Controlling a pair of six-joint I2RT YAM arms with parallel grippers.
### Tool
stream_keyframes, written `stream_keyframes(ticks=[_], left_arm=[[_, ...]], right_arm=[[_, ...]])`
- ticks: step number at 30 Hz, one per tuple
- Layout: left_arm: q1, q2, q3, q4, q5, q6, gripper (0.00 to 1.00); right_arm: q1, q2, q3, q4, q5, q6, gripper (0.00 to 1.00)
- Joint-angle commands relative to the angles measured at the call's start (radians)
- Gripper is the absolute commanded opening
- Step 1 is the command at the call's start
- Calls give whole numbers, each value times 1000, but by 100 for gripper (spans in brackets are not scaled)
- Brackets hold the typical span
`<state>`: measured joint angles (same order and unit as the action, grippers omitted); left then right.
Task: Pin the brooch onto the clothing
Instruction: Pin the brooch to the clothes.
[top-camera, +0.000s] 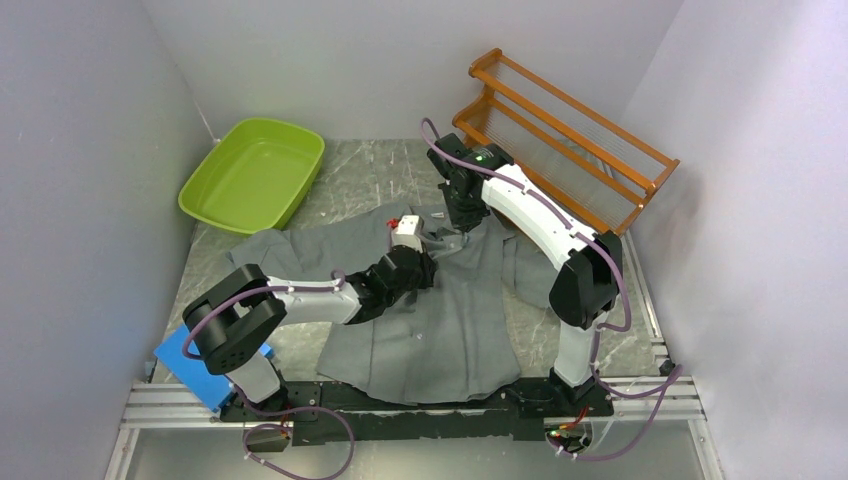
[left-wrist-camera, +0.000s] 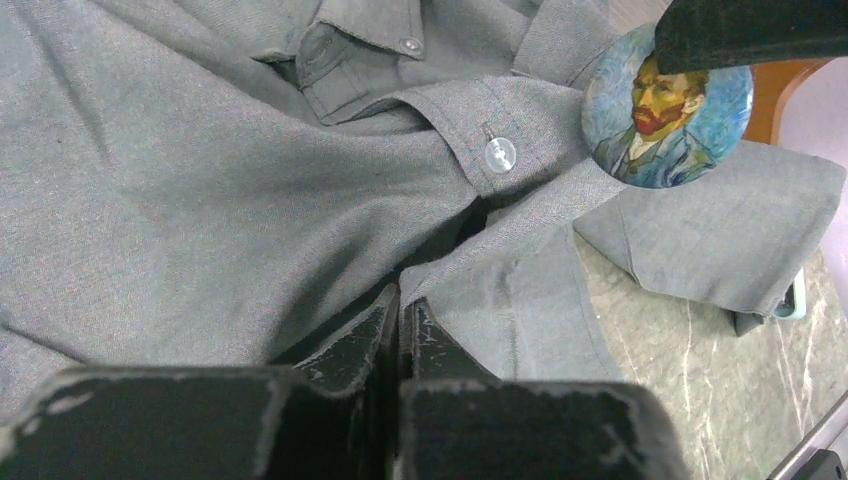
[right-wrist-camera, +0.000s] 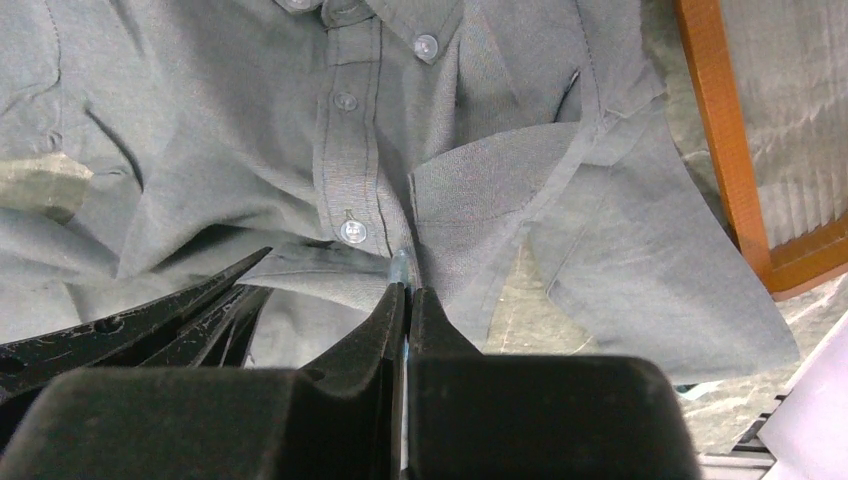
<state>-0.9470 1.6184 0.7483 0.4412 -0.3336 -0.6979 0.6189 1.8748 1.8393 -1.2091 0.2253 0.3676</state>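
marble table (top-camera: 370, 170) bears the spread dark-grey shirt (top-camera: 440, 320). left gripper (left-wrist-camera: 400, 300) is clenched on a fold of the shirt's front edge. right gripper (right-wrist-camera: 405, 290) pinches the van gogh portrait brooch (left-wrist-camera: 665, 110) by its rim, beside the collar.

brooch (left-wrist-camera: 668, 120): round, blue bearded-man portrait, against placket near collar | clothing (top-camera: 450, 320): dark-grey buttoned shirt, spread front-up, rumpled

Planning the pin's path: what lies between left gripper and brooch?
Only a raised fold of the shirt, pale button alongside; the left wrist view shows it.
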Motion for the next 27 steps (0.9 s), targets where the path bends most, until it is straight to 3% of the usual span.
stream_keyframes(ticks=[1, 4, 6, 7, 15, 27], left_arm=[[-4, -17, 22, -86, -49, 48, 17], [-28, -49, 65, -98, -34, 122, 56], [-55, -69, 104, -116, -40, 173, 72], [-70, -73, 124, -121, -43, 198, 74], [-94, -82, 166, 0, 39, 222, 71], [-93, 22, 251, 21, -71, 130, 70]], right_arm=[[-11, -49, 34, -14, 48, -22, 0], [-11, -42, 35, -18, 42, -20, 0], [-11, -39, 35, -17, 39, -18, 0], [-11, -37, 35, -17, 35, -19, 0], [-11, -32, 35, -18, 33, -21, 0], [-11, -36, 46, -24, 31, -23, 0]])
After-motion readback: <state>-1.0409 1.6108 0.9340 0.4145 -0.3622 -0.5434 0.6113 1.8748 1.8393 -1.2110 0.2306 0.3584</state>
